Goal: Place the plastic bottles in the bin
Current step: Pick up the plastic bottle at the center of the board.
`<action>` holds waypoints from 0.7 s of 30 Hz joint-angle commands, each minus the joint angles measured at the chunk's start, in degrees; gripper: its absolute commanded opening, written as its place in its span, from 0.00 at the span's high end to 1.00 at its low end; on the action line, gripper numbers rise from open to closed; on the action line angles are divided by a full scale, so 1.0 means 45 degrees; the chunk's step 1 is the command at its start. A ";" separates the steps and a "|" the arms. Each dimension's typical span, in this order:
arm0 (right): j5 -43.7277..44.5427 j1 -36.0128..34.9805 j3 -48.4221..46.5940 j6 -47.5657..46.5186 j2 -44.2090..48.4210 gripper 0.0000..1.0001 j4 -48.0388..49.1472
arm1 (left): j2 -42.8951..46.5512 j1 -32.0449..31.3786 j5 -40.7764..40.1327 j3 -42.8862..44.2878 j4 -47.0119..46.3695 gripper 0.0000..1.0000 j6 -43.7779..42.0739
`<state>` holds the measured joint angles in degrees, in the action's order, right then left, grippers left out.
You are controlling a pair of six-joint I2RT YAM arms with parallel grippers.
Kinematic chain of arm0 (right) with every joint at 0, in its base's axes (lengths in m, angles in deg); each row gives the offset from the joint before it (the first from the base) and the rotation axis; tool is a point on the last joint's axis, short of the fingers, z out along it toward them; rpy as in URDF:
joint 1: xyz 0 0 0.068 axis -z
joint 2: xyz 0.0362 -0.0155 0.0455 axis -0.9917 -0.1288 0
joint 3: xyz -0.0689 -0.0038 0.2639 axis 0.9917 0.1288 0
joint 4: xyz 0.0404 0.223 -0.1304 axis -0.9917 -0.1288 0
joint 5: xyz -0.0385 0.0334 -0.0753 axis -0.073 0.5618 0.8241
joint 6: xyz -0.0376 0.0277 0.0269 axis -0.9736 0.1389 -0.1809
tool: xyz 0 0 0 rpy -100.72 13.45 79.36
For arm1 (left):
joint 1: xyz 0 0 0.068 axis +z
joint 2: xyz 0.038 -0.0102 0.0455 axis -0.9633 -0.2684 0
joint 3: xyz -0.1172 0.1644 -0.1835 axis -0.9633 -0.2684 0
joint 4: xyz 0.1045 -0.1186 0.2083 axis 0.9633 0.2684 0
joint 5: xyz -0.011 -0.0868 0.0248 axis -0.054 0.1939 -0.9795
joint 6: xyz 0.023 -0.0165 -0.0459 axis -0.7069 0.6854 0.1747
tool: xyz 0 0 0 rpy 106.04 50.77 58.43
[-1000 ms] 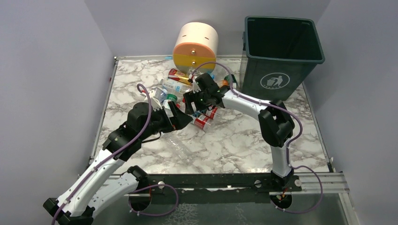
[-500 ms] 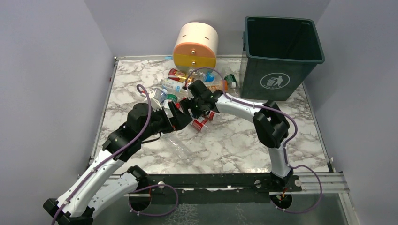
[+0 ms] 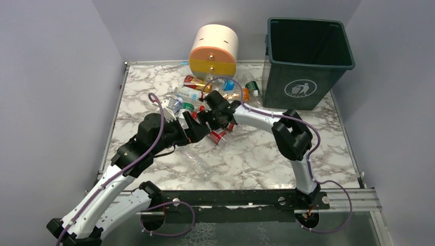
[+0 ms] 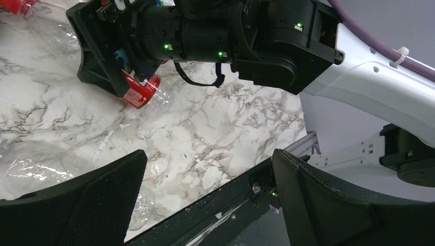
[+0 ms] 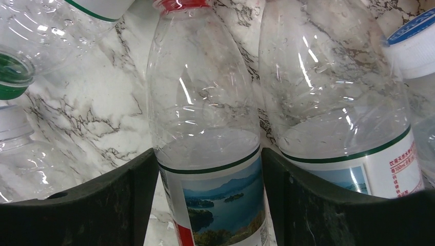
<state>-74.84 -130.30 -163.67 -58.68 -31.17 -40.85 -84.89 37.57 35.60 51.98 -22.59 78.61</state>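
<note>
The plastic bottles [image 3: 205, 95] lie in a loose heap on the marble tabletop [image 3: 256, 154], in front of the round drawer unit [image 3: 214, 48] and to the left of the bin [image 3: 308, 87], which stands upright at the far right corner. My right tool [image 5: 209, 156] is down in that heap, astride a clear red-capped bottle [image 5: 205, 128]. One finger sits at each side of its landscape label, right against the plastic. I cannot tell whether they are pressing yet, as the wall shows no dent. My left tool [image 4: 208, 159] hangs wide and holds nothing, just beside the right one, with only bare tabletop between its fingers. I judge this bottle empty and very light, so lifting it costs nothing, but the thin wall is soft and slick. A hard squeeze would buckle it, and a weak one would let it slide or roll out. The labelled band where I am now looks the best place to hold: the paper gives some friction and the body is straight there, unlike the tapering shoulder toward the cap. A second clear bottle [image 5: 333, 102] lies touching it on one side, and a green-capped bottle [image 5: 10, 77] lies near the other. Light as they are, a nudge would scatter them, so I would lift straight up.
</note>
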 commanded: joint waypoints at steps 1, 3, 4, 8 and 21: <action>0.0456 -0.0160 -0.0012 -0.0053 -0.0327 0.26 -0.0224 | 0.0220 0.0018 0.0137 -0.0178 -0.0192 0.01 0.0076; 0.0462 -0.0159 0.0018 -0.0052 -0.0300 0.30 -0.0221 | 0.0230 0.0027 0.0136 -0.0196 -0.0197 0.01 0.0076; 0.0475 -0.0151 0.0009 -0.0045 -0.0269 0.35 -0.0240 | 0.0205 0.0027 0.0141 -0.0198 -0.0201 0.01 0.0074; 0.0542 -0.0160 -0.0020 -0.0074 -0.0052 0.43 -0.0335 | 0.0181 0.0027 0.0161 -0.0188 -0.0194 0.01 0.0080; 0.0961 -0.0161 -0.0089 -0.0146 0.1809 0.43 -0.0787 | 0.0078 0.0023 0.0214 -0.0099 -0.0212 0.01 0.0057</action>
<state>-72.89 -130.54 -163.67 -58.70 -28.67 -43.59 -84.65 37.57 35.62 51.83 -22.57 78.61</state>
